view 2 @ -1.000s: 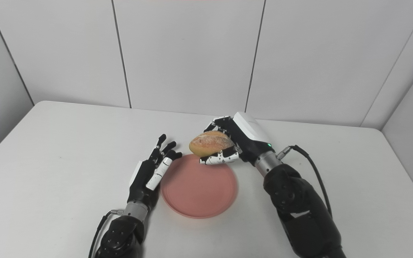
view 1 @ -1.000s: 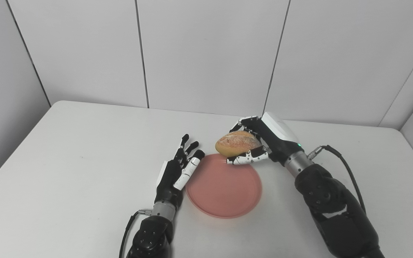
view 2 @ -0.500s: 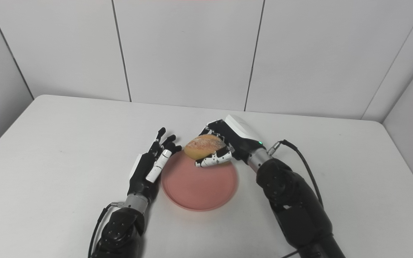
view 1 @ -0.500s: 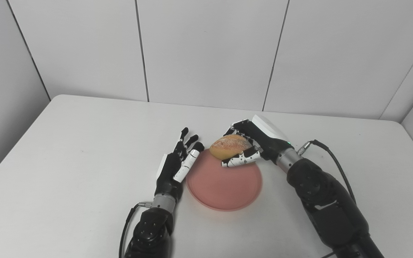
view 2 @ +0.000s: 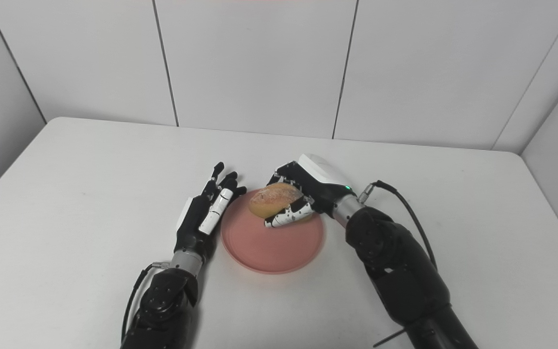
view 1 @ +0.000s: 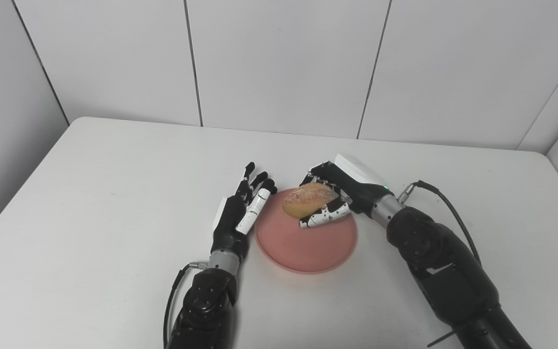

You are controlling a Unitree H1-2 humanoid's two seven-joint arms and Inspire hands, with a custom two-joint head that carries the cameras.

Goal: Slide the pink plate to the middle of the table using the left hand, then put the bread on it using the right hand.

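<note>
White wall panels behind, plain white desk [view 1: 90,203] underneath, nothing else lying around. So the right robot hand [view 1: 344,196] is wrapped around the bread [view 1: 308,201], thumb under it and fingers over the top, and compared to a second ago it's come down and in: the bread was riding above the far rim of the pink plate [view 1: 308,247] then, and now it sits low over the plate's far half, maybe already touching, honestly can't tell from these angles. The whole view has also shifted a bit, so some of that apparent move is just the head tilting. The left robot hand [view 1: 240,215] is released, fingers stretched out and apart, holding nothing, lying just beside the plate's edge on the side away from the right robot hand. Plate looks parked roughly mid-desk, so I'd say the slide part is done and we're at the set-down. Next up is probably just letting go, and the thumb pinned under the bread could drag it when the robot hand pulls back.
</note>
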